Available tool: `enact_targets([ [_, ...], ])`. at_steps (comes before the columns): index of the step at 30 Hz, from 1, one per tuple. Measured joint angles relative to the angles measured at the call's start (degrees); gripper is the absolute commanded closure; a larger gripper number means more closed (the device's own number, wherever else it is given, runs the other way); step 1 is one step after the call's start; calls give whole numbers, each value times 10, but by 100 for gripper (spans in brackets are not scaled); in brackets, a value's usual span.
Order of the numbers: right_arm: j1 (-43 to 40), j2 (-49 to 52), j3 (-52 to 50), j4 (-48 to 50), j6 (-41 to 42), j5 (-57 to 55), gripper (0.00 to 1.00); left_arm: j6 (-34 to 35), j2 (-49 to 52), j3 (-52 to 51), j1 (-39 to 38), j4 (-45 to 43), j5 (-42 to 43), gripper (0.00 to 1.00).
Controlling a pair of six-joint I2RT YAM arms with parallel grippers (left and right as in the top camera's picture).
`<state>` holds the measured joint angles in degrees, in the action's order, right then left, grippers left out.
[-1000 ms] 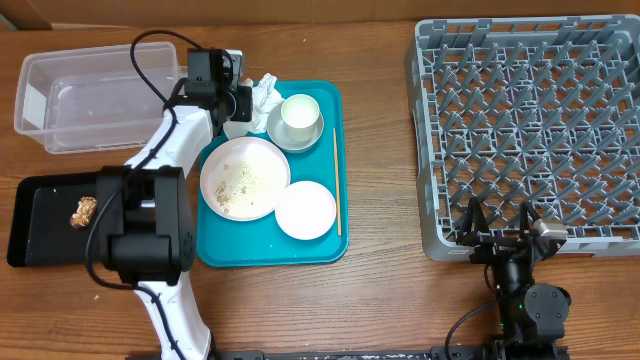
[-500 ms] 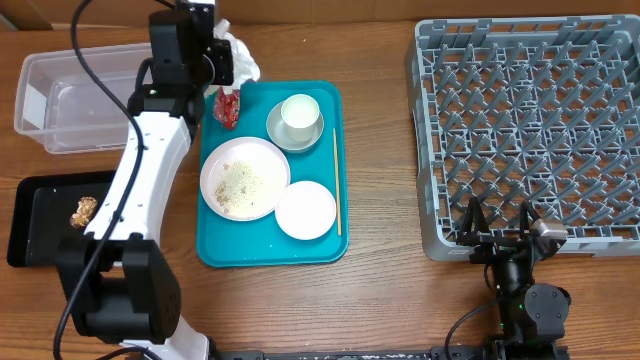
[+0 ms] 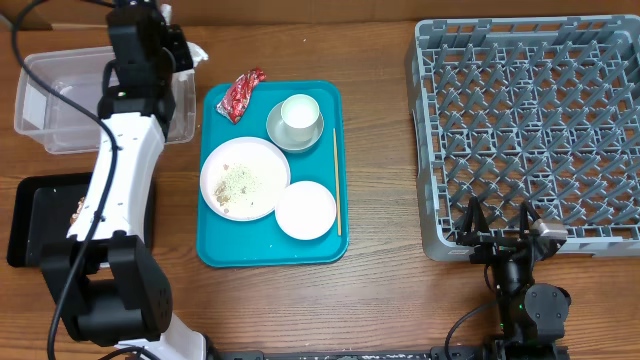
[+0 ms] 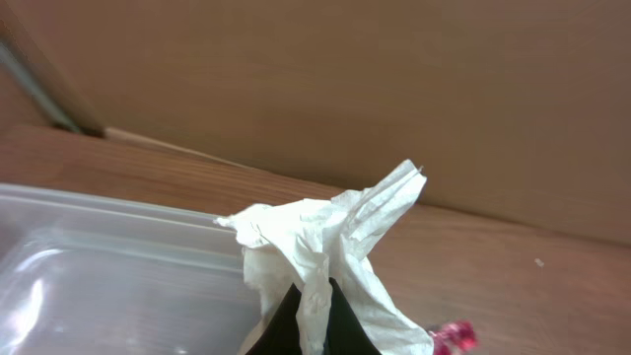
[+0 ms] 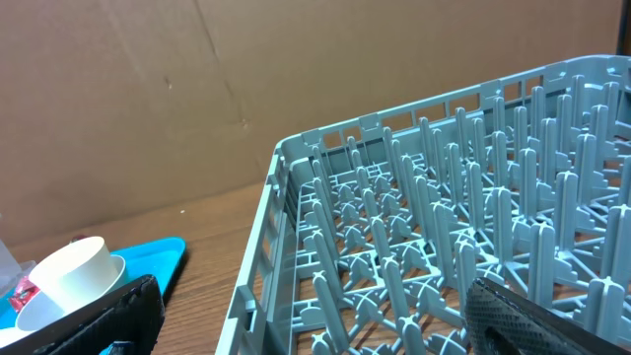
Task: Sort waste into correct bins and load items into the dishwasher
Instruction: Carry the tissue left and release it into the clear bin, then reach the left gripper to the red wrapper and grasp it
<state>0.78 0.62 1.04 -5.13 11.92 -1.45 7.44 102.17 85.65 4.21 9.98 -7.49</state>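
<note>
Item 1, napkin (image 4: 325, 237): crumpled white paper, pinched from below by my left gripper (image 4: 308, 330), whose fingers are pressed tight on its lower folds. It hangs in the air at the far right corner of the tub (image 3: 70, 110), about over the rim. I cannot tell whether it is fully inside the wall line.

Item 2, tub: clear, and I see nothing in it. Just in front of it is the black tray (image 3: 30, 235), holding one brown scrap (image 3: 80, 208).

Item 3, wrapper (image 3: 241, 94): red, lying across the far left rim of the teal tray (image 3: 215, 255), near the tub.

Item 4, dishes on the teal tray: plate (image 3: 275, 160) with pale crumbs (image 3: 240, 182), small plate (image 3: 305, 210), and bowl (image 3: 276, 133) with a cup (image 3: 300, 113) standing in it. A thin stick (image 3: 336, 180) lies along the right side.

Item 5, rack (image 3: 530, 130): grey, no dishes in it. My right gripper (image 3: 497, 212) sits at its near edge with the fingers spread wide, holding nothing.

Hazards, my judgement:
- If I let go here, the napkin may catch on the rim or fall onto the table outside the tub, because it hangs so close to the wall.
- Soft paper may cling to one finger after I open.
- If I tilt the plate towards the rack with the crumbs on it, they would scatter.
- If I lift the bowl with the cup inside, the cup may tip out.
</note>
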Motion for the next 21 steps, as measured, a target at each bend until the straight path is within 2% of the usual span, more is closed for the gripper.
enact_targets([
  [5, 0, 0, 0, 0, 0, 0, 0, 9, 0, 0, 44, -3, -31, 96],
  [6, 0, 0, 0, 0, 0, 0, 0, 11, 0, 0, 55, -3, -35, 82],
  [7, 0, 0, 0, 0, 0, 0, 0, 15, 0, 0, 70, -2, -38, 20],
  [8, 0, 0, 0, 0, 0, 0, 0, 22, 0, 0, 85, 1, -40, 0],
  [12, 0, 0, 0, 0, 0, 0, 0, 49, 5, 0, 129, 16, -45, 0],
  [15, 0, 0, 0, 0, 0, 0, 0, 64, 14, 0, 142, 25, -18, 0],
  [21, 0, 0, 0, 0, 0, 0, 0, 75, 23, 0, 137, 24, 147, 0],
])
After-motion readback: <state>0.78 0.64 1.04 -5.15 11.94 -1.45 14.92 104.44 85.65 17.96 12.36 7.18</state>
